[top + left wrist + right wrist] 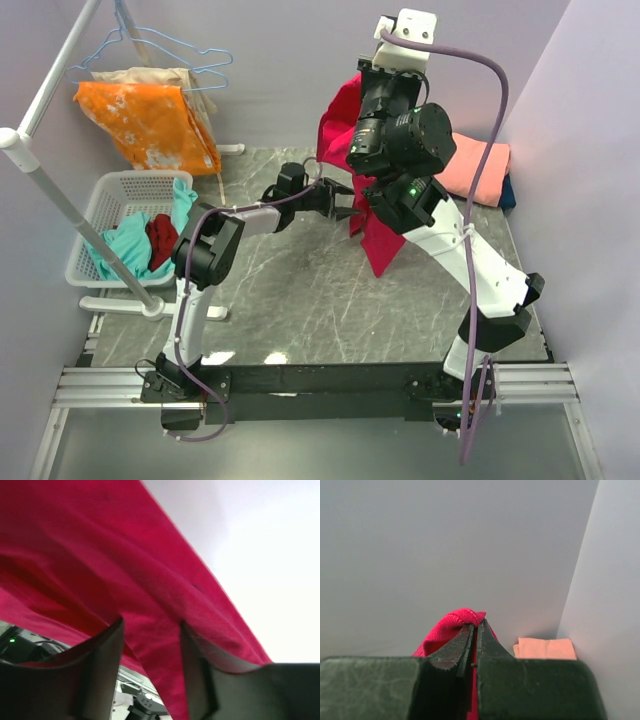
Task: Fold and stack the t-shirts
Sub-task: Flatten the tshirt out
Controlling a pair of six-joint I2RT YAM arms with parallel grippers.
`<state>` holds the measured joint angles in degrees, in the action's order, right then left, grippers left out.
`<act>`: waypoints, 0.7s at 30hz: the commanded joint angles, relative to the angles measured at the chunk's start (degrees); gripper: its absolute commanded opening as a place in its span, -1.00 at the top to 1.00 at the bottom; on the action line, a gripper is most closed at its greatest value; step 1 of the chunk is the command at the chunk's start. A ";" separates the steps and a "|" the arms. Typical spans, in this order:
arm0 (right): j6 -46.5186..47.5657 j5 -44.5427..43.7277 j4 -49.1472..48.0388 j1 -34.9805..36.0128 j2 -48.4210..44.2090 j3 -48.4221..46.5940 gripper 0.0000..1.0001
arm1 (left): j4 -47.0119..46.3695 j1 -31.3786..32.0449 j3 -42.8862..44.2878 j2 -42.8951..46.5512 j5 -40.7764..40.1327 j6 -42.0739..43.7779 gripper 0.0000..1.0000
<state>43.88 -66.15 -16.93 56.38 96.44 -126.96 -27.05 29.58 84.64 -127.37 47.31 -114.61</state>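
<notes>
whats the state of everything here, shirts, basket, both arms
right gripper: jaws shut on red t-shirt
left gripper: jaws apart, fold of red t-shirt between them
red t-shirt: held up, hanging unfolded
pink t-shirt: folded, lying on dark blue t-shirt
basket: holds teal cloth and dark red cloth
orange cloth: hanging up, unfolded

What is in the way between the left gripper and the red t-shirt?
Nothing visible. The left gripper is right at the red t-shirt: a fold of the cloth sits between its parted fingers. The right gripper holds the shirt up.
</notes>
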 commanded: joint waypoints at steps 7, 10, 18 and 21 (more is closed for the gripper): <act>0.78 -1.17 -14.36 -4.78 -7.32 19.25 1.00 | 18.40 -4.18 -3.34 8.45 -1.25 14.22 -0.26; -2.73 -4.07 -14.72 -7.07 -9.43 25.68 1.00 | 24.38 -4.62 -1.77 8.02 -2.13 18.01 -0.26; -13.38 -6.01 -9.35 -9.80 -13.03 34.40 1.00 | 35.66 -4.54 3.78 5.12 -5.03 24.78 -0.25; -14.43 -5.66 -8.74 -9.97 -12.95 34.49 1.00 | 40.02 -4.01 5.96 3.45 -6.08 26.53 -0.19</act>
<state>34.52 -71.33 -23.68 46.83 87.31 -91.77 5.06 24.73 86.76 -122.48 43.35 -92.64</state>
